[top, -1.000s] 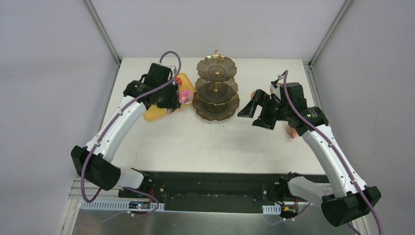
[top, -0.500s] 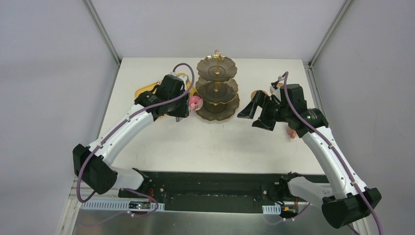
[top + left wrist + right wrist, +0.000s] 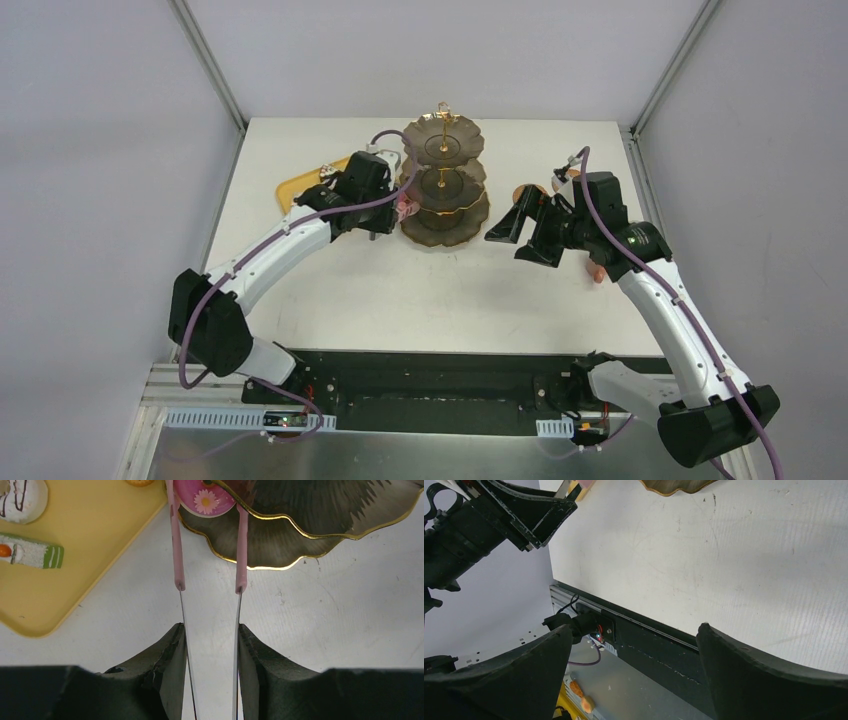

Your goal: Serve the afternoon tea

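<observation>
The dark three-tier scalloped stand (image 3: 441, 190) with a gold rod stands at the back middle of the table. My left gripper (image 3: 383, 212) is shut on metal tongs (image 3: 237, 610) with pink tips. The tongs grip a small pink cake (image 3: 205, 494) with a daisy on it, at the left edge of the stand's bottom tier (image 3: 280, 545), under the tier above. My right gripper (image 3: 520, 235) is open and empty, held above the table to the right of the stand; its jaws (image 3: 634, 635) stand wide apart.
A yellow tray (image 3: 300, 185) lies left of the stand; in the left wrist view the tray (image 3: 90, 555) holds a green-and-white cake (image 3: 30, 555), a white cake (image 3: 20, 497) with dark stripes and an orange cookie (image 3: 140, 482). A pinkish object (image 3: 597, 270) shows behind my right arm.
My left arm has moved a little right and down beside the stand, carrying the pink cake in the tongs to the bottom tier. The right arm has not moved.
</observation>
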Robot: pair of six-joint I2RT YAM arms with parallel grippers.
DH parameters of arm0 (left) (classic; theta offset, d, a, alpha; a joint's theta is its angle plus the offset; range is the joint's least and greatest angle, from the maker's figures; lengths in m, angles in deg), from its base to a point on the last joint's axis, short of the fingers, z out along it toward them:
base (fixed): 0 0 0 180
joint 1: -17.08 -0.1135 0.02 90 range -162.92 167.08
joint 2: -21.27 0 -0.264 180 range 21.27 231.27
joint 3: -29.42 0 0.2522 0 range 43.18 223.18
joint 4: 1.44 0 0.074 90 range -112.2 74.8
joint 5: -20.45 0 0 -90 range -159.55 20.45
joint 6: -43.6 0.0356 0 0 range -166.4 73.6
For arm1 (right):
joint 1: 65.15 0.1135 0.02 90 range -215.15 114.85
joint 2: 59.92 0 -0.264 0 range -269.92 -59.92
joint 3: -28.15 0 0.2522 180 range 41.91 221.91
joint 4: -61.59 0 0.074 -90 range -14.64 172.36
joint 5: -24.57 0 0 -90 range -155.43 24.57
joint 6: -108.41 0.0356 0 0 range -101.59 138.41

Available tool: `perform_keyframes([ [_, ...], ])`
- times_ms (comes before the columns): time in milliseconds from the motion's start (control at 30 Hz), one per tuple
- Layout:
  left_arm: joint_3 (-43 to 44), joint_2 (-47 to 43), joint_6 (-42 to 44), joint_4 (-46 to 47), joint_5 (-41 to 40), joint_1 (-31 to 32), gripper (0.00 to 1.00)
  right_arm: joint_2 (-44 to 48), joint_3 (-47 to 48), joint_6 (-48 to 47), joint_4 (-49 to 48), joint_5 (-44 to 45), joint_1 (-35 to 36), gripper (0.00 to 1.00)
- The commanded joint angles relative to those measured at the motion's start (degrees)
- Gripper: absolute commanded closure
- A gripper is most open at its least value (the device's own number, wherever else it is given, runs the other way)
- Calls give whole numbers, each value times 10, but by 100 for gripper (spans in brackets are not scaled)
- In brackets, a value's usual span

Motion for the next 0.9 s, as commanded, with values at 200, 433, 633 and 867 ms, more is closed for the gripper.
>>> perform_keyframes([
  [200,22,61,53,85,-12,0,74,17,7,2,4,2,-3,1],
  [433,43,98,53,87,-14,0,73,22,4,2,8,8,-3,1],
  [633,51,99,51,86,-16,0,68,24,2,2,7,10,-3,1],
  [867,53,95,48,82,-20,0,60,22,2,1,8,9,-4,1],
])
